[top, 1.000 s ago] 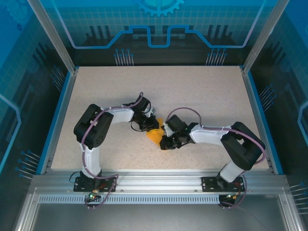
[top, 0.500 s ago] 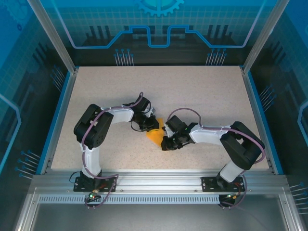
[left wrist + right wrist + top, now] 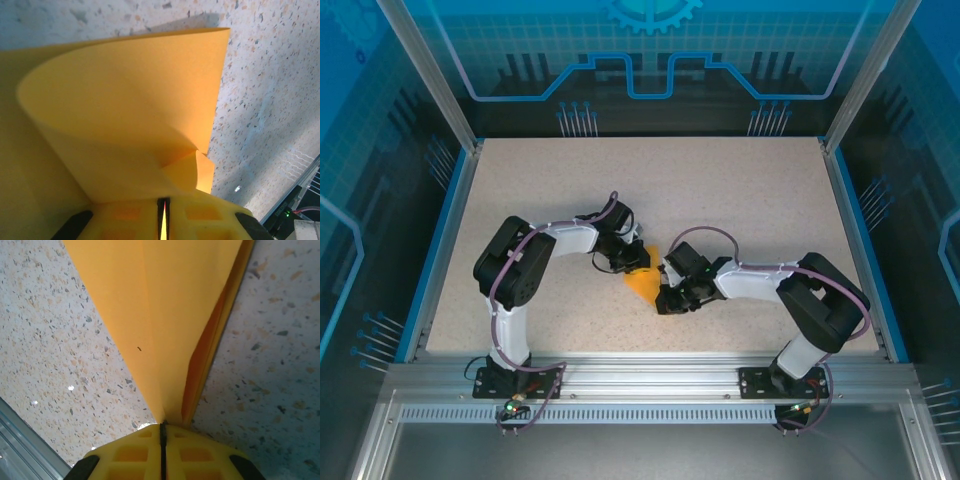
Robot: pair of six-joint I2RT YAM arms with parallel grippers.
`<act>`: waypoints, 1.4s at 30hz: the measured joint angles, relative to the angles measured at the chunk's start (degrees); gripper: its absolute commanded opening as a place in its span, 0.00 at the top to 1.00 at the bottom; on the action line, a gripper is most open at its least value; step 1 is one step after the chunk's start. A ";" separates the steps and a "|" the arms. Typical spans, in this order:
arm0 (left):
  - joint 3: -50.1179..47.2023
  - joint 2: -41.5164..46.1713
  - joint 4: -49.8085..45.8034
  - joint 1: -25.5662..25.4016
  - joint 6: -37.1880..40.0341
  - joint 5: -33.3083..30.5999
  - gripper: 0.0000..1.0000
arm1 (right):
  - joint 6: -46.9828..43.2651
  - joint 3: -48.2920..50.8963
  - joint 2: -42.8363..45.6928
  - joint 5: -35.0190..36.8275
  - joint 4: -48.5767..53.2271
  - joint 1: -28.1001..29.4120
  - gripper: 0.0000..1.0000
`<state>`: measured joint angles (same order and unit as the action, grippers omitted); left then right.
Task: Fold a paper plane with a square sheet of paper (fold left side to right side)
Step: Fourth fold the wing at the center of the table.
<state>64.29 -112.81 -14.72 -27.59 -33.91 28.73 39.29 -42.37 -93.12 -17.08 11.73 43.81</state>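
Paper (image 3: pixel 642 284) curls up ahead of the left gripper (image 3: pixel 163 212), which pinches its flap, while the right gripper (image 3: pixel 163 430) clamps the pointed end, probably steadying the fold.

From above, my left claw (image 3: pixel 625 262) and right claw (image 3: pixel 665 290) covered most of the paper (image 3: pixel 642 283), and its folds were too small to read there. On my left wrist camera the paper ran off the left edge. On the right wrist camera the top edge cut it. Both bottom edges cropped my fingers.
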 measured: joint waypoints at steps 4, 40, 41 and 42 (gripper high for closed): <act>0.00 0.00 0.00 0.00 0.00 -0.02 0.86 | 0.44 0.83 0.28 -0.55 -1.16 -0.31 0.93; 0.00 0.00 0.02 -0.02 -0.02 0.00 0.86 | 1.25 -2.54 -2.38 -1.33 -5.20 -1.88 0.93; 0.00 0.00 0.02 -0.02 -0.02 0.00 0.86 | 1.27 -2.54 -2.62 -1.31 -5.09 -1.88 0.93; 0.00 0.00 0.02 -0.02 -0.02 0.00 0.85 | 1.25 -2.54 -2.71 -1.29 -4.94 -1.88 0.93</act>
<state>64.29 -112.81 -14.70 -27.62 -33.93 28.73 40.53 -44.91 -95.83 -18.37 6.79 41.93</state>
